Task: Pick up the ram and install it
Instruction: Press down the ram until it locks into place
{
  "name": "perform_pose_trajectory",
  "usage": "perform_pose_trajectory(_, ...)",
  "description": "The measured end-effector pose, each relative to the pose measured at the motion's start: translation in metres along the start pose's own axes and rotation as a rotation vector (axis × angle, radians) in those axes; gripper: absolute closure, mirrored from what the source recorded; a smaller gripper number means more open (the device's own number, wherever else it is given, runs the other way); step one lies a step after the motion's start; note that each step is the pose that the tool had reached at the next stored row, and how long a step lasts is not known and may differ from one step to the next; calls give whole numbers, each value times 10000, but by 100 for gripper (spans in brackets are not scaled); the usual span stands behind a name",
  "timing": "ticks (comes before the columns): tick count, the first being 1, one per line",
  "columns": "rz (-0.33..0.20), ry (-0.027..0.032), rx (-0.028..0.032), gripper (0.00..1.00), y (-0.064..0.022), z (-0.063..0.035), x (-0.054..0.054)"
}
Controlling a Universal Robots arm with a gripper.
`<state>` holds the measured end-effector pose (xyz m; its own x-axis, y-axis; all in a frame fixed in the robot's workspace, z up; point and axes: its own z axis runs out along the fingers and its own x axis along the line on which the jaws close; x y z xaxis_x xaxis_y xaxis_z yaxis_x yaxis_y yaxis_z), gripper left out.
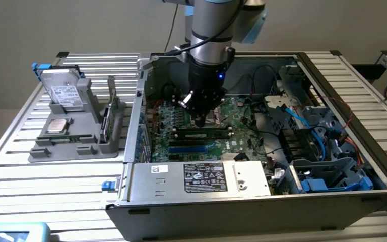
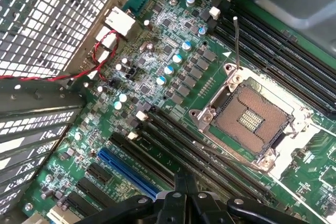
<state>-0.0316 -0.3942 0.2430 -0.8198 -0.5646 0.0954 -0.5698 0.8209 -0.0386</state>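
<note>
The ram (image 1: 203, 134), a slim green stick, lies lengthwise in a black motherboard slot between its end clips, inside the open computer case. My gripper (image 1: 200, 121) hangs straight down over the board, its tips at the stick's far edge, about at its middle. In the wrist view the gripper (image 2: 184, 184) has its two dark fingers pressed together with nothing showing between them. The long black slots (image 2: 189, 153) run just ahead of the fingers. At most part of the ram is hidden under the gripper in that view.
The empty processor socket (image 2: 252, 119) with its lever lies beside the slots, and a blue slot (image 2: 126, 174) sits on their other side. Cables and drive bays (image 1: 314, 136) crowd the case toward the exterior view's right. A grey fixture (image 1: 79, 136) with a hard drive and processor chip stands outside.
</note>
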Motion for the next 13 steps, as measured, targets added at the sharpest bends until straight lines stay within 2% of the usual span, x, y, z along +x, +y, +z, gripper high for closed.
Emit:
perform_pose_trajectory(8,622,-123,235,89,0,-7,0)
perform_pose_trajectory(13,1065,-183,312,89,0,-9,0)
